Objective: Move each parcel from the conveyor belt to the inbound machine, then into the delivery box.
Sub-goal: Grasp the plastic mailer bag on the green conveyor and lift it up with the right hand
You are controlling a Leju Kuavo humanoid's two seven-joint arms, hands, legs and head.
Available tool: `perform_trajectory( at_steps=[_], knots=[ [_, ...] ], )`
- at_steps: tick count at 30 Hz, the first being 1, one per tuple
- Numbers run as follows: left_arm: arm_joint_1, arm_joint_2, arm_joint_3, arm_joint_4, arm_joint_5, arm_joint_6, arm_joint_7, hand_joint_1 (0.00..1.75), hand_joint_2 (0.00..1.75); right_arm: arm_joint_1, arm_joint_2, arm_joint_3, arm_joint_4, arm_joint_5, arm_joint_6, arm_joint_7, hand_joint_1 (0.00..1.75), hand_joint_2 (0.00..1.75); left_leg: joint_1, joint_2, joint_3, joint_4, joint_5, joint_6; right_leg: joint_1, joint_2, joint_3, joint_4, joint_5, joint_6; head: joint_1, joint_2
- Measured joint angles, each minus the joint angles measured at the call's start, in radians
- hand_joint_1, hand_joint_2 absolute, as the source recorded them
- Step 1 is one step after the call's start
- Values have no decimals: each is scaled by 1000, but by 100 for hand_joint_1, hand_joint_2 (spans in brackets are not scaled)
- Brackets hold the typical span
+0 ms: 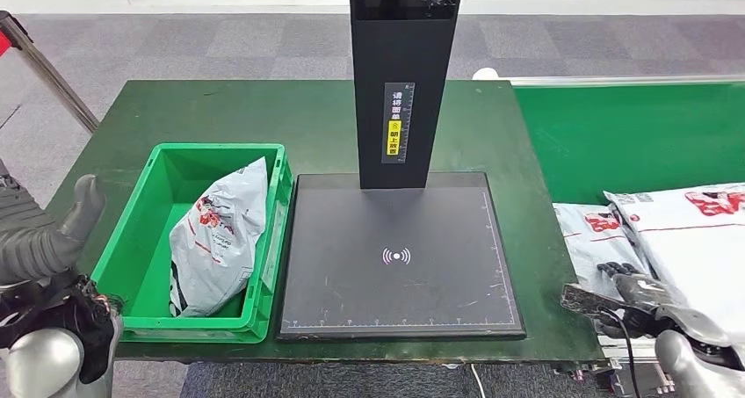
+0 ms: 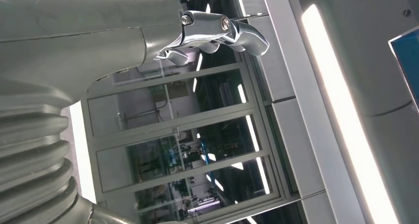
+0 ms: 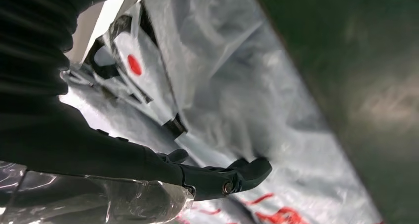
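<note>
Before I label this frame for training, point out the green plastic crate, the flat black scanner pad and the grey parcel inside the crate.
green plastic crate (image 1: 141,249), head view, bare left inner wall.
flat black scanner pad (image 1: 351,284), head view, bare surface left of centre.
grey parcel (image 1: 220,240), head view, middle of the bag.

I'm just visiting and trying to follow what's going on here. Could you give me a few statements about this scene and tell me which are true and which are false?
1. A parcel already lies in the green delivery box. True.
2. A parcel rests on the black scanning platform. False: the platform is bare.
3. The right hand is down at the parcels on the conveyor belt. True.
4. The left hand carries a parcel. False: it holds nothing, beside the box.
5. The delivery box stands to the right of the platform. False: it stands to its left.
</note>
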Motion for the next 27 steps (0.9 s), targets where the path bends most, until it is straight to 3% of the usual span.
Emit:
perform_trajectory(
  at_steps=[18, 19, 22, 23, 27],
  knots=[
    [-10, 4, 0, 24, 1, 3, 9, 0, 175, -19, -76, 87, 87, -131, 121, 9, 0, 175, 0, -1, 0, 1, 0, 0, 0, -1, 0, 0, 0, 0, 0, 0],
    [-11, 3, 0, 24, 0, 2, 11, 0, 175, -19, -76, 93, 90, -127, 115, 16, 27, 175, 0, -1, 0, 1, 0, 0, 0, 0, 0, 0, 0, 0, 0, 0],
    [-12, 3, 0, 24, -4, -2, 14, 0, 175, -21, -75, 108, 106, -102, 64, 37, 158, 175, 0, -1, 0, 1, 0, 0, 0, -1, 1, 0, 0, 0, 0, 0],
    [-12, 3, 0, 24, -6, -2, 12, 0, 175, -25, -72, 113, 117, -89, 37, 42, 175, 175, 0, -1, 1, 1, 0, 0, 0, 0, 1, -1, 0, 0, 0, 0],
    [-11, 2, -2, 22, -9, 6, 5, 0, 175, -28, -58, 123, 162, -43, -75, 50, 175, 175, 1, 0, 2, 1, 0, 0, 1, 0, 3, -2, 0, 1, 0, 0]
  ],
)
